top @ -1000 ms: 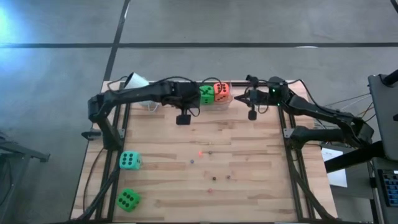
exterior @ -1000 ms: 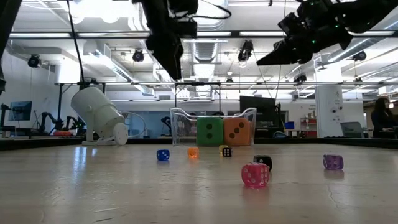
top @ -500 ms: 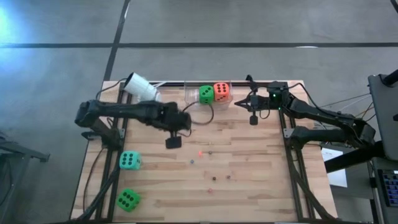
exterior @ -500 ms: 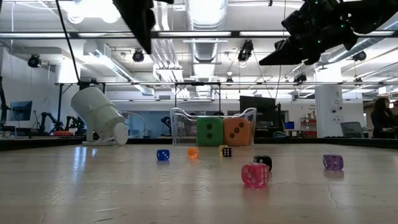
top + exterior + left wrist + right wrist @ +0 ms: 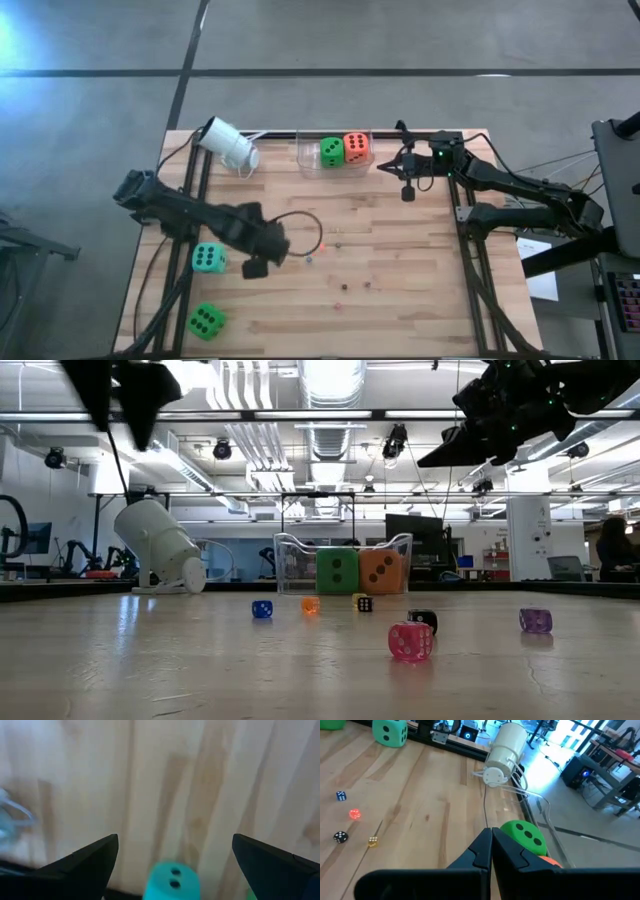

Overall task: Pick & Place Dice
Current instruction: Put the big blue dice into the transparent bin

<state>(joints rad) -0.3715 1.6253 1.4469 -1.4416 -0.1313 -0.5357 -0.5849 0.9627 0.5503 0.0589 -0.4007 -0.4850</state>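
My left gripper point(image 5: 260, 255) hangs open above the table, pointing down, just right of the teal die point(image 5: 208, 258). In the left wrist view that die point(image 5: 172, 880) shows below and between the spread fingers point(image 5: 175, 837), untouched, on the wood. A green die point(image 5: 205, 320) sits near the front left corner. Another green die point(image 5: 331, 151) and the orange-red die point(image 5: 355, 148) sit in a clear container point(image 5: 310, 160) at the far edge. My right gripper point(image 5: 405, 187) hovers shut and empty right of the container.
A white cup point(image 5: 228, 145) lies on its side at the far left, a cable beside it. Several tiny coloured dice point(image 5: 323, 247) are scattered mid-table; the low view shows a pink one point(image 5: 410, 640) and a purple one point(image 5: 536, 620) nearest the front.
My left gripper has swung from beside the clear container at the far edge toward the table's near left, ending next to the teal die. It has turned about its own axis on the way and stayed open and empty.
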